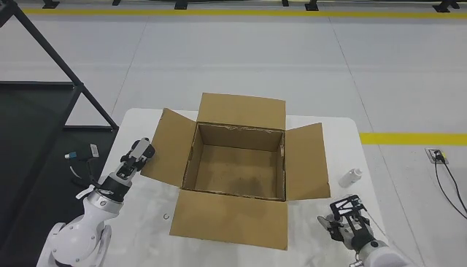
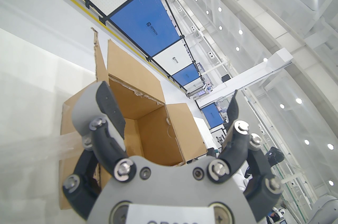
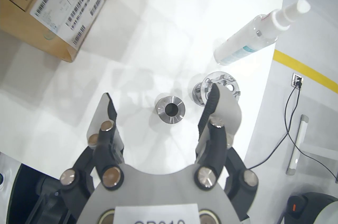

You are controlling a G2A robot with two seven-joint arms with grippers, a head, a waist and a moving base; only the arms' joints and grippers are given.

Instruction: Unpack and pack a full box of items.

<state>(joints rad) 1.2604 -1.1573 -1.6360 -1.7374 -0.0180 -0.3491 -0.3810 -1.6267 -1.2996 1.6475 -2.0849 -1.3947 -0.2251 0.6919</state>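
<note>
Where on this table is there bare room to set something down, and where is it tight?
Free: the floor of the empty box, and the table strip between the left gripper and the box's near flap. Crowded: the corner by the right gripper, where a bottle, a metal sleeve and a toothed part sit close together.

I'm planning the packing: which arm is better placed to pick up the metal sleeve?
Right. The right gripper hangs open directly over the metal sleeve. The left gripper sits on the other side of the box, by its far flap.
</note>
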